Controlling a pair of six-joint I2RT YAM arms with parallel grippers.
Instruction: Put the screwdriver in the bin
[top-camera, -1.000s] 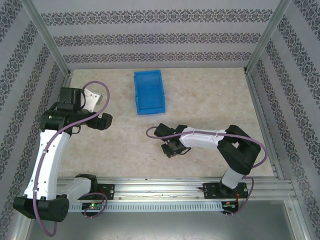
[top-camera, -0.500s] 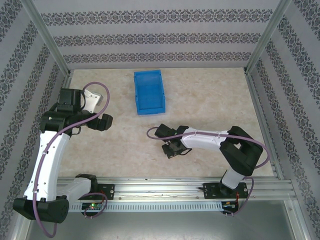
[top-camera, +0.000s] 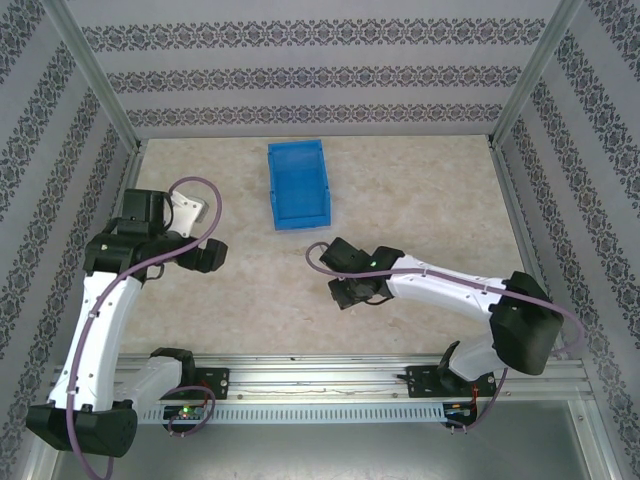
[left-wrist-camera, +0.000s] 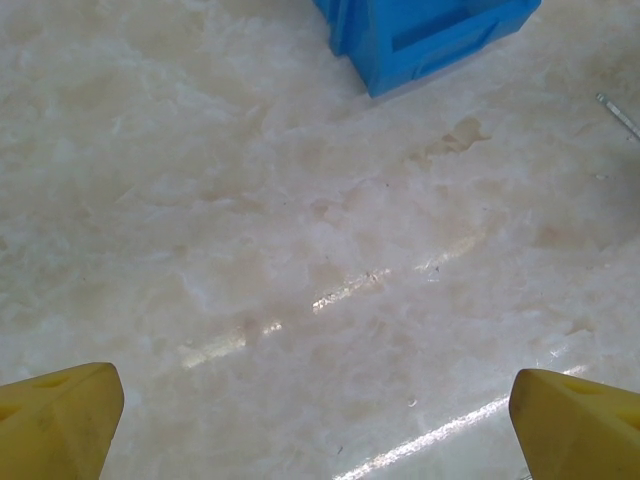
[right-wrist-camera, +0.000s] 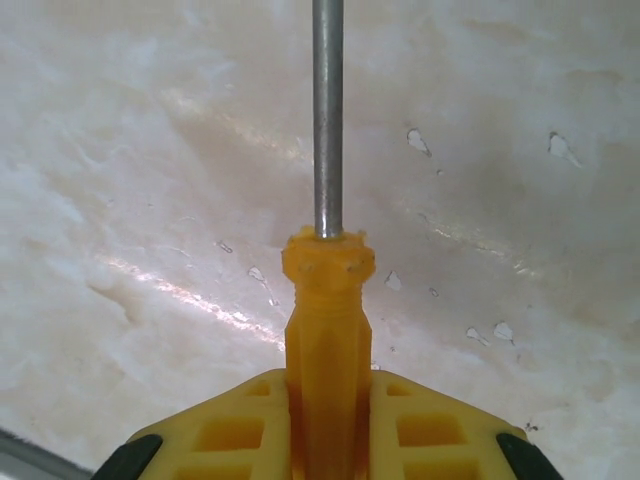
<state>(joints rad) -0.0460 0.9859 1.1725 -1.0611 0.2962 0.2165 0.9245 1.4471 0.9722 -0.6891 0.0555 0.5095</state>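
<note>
The pale stone table (top-camera: 420, 200) is the biggest thing here. The blue bin (top-camera: 299, 184) sits on it, open side up. The bin is well apart from the right pincer (top-camera: 350, 290), out past its front and nearer the far wall. Seen from the left pincer (left-wrist-camera: 315, 410), a corner of the bin (left-wrist-camera: 420, 30) is ahead and a bit to the right, with bare table between them.

The left pincer's two yellow fingers (left-wrist-camera: 60, 410) are spread wide with nothing in them.

The right pincer (right-wrist-camera: 328, 425) is squeezed tight on the screwdriver (right-wrist-camera: 328, 300). Its orange-yellow handle sits between the fingers (right-wrist-camera: 230, 430). Its thin grey shaft (right-wrist-camera: 328, 110) pokes straight out ahead of the pincer, not in the bin.
</note>
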